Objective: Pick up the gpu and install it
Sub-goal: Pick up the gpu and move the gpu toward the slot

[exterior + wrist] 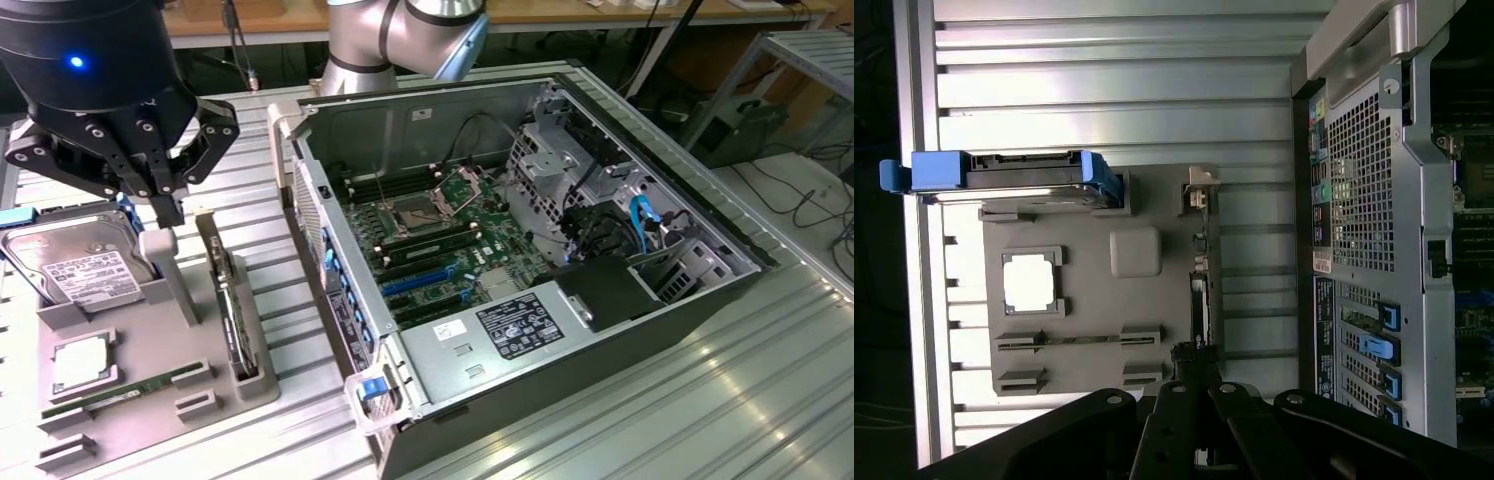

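Exterior view: the gripper (166,205) is seen raised above a grey tray (187,335), its fingers pressed together with nothing between them. The gpu (235,300) is stood on edge in a slot of that tray, below the gripper and on its side toward the open computer case (394,125); it is not touched. A hard drive (83,272) is propped in the tray on the gripper's other side, away from the case. A processor chip (80,362) is laid flat and a green memory stick (114,393) is stood on edge in the tray, farther from the gripper than the drive. Inside the case a motherboard (441,240) is exposed. In the wrist view the gpu is seen edge-on as a thin dark line directly beneath the closed fingertips, with its pale bracket at the end farthest from them.
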`<state>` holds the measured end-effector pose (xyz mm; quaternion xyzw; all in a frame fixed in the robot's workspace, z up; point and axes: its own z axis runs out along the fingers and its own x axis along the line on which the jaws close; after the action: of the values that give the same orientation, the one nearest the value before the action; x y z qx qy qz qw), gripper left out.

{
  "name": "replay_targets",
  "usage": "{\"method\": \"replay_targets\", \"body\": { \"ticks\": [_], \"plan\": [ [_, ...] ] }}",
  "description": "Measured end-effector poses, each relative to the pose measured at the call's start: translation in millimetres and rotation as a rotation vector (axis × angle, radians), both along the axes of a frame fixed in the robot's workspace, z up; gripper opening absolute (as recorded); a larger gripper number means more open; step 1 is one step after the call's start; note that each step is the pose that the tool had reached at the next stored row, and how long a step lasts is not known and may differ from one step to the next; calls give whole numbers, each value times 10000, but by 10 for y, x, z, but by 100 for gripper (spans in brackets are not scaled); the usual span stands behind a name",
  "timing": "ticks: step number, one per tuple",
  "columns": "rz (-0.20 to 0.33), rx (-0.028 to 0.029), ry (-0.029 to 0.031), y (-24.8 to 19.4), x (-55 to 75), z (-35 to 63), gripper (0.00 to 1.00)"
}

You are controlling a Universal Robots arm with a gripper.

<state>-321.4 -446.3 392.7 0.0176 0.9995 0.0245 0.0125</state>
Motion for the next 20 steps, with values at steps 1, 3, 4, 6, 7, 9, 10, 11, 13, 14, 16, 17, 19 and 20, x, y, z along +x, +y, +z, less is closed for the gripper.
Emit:
{"method": "replay_targets", "body": {
  "ticks": [1, 3, 4, 6, 7, 9, 10, 11, 13, 14, 16, 17, 19, 20],
  "plan": [
    [0, 0, 0, 0, 0, 0, 11],
    [0, 0, 0, 0, 0, 0, 11],
    [0, 0, 0, 0, 0, 0, 11],
    [0, 0, 0, 0, 0, 0, 11],
    [0, 0, 0, 0, 0, 0, 11],
    [0, 0, 0, 0, 0, 0, 11],
    [0, 0, 0, 0, 0, 0, 17],
    [0, 0, -1, 0, 0, 0, 24],
    [0, 0, 0, 0, 0, 0, 36],
    [0, 0, 0, 0, 0, 0, 42],
    [-1, 0, 0, 0, 0, 0, 48],
    [0, 0, 0, 0, 0, 0, 54],
    [0, 0, 0, 0, 0, 0, 60],
    [2, 0, 0, 0, 0, 0, 60]
  ]
}}
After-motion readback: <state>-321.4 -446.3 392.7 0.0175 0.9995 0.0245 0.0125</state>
